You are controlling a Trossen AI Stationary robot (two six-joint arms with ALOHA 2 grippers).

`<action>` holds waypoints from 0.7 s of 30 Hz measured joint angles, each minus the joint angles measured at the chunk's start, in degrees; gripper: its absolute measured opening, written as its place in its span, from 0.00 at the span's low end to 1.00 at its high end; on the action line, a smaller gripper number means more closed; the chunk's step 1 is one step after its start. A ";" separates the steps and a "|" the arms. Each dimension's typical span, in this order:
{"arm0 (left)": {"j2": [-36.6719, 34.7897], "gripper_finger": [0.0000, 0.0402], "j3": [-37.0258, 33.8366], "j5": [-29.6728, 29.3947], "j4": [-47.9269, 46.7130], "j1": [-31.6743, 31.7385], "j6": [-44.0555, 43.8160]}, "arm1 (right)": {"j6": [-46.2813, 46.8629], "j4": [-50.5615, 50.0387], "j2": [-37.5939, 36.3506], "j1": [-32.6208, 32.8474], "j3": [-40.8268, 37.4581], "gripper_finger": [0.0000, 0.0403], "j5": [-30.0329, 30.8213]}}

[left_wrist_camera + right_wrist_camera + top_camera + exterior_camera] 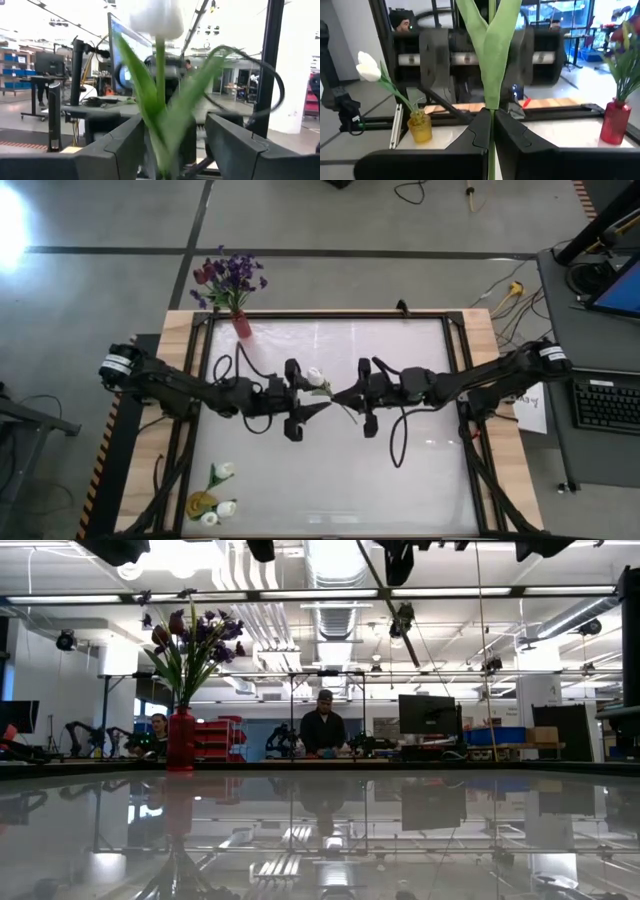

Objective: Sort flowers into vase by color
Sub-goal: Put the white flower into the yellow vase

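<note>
Mid-bench, above the glossy white surface (400,470), both arms meet nose to nose around one white tulip (316,376).

Right tool (340,396): clamped shut on the tulip's stem and leaves. Right wrist view shows both fingers (472,131) pressed together on the green stalk (492,60), leaves fanning out above the pinch.

Left tool (308,391): fingers partly open, one on each side of the same tulip. Left wrist view shows the stem (160,75) running up between the two fingers (125,145) with a gap on both sides, white bud (156,17) on top. Not touching it as far as I can see, so open, gripping nothing.

Tulip is off the bench, bud toward the left arm, stem end toward the right arm.

Other flowers:
- Red vase (241,326) at the far edge on the left-arm side, holding the purple blossoms (238,272) and a dark red tulip (204,275). Low view shows it upright (181,740).
- Yellow vase (201,504) at the near-left corner, with white tulips (222,471) in it or just beside it; from above it looks tipped over, can't tell for sure. Right wrist view shows it standing with one white bud (368,67) leaning out.

Background in the low view: a person (323,728) at a workstation, well beyond the bench.
</note>
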 joint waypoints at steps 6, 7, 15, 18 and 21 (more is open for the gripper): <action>-0.30 0.41 1.32 0.01 -1.66 0.48 0.12 | 0.08 0.85 0.64 0.17 -0.01 0.02 -0.02; -0.35 0.37 1.38 -0.04 -2.41 0.52 0.11 | 0.11 0.97 0.63 0.24 0.00 0.03 -0.02; -2.47 0.02 1.50 0.09 -7.22 0.77 1.42 | 0.99 0.62 0.64 0.24 0.00 0.11 -0.57; -5.12 0.03 1.50 0.33 -11.56 0.76 2.29 | 1.12 -0.47 0.57 0.26 0.00 0.20 -1.92; -10.14 0.01 1.49 0.33 -20.14 0.76 2.85 | 2.53 -1.95 -0.63 0.49 0.00 0.33 -2.03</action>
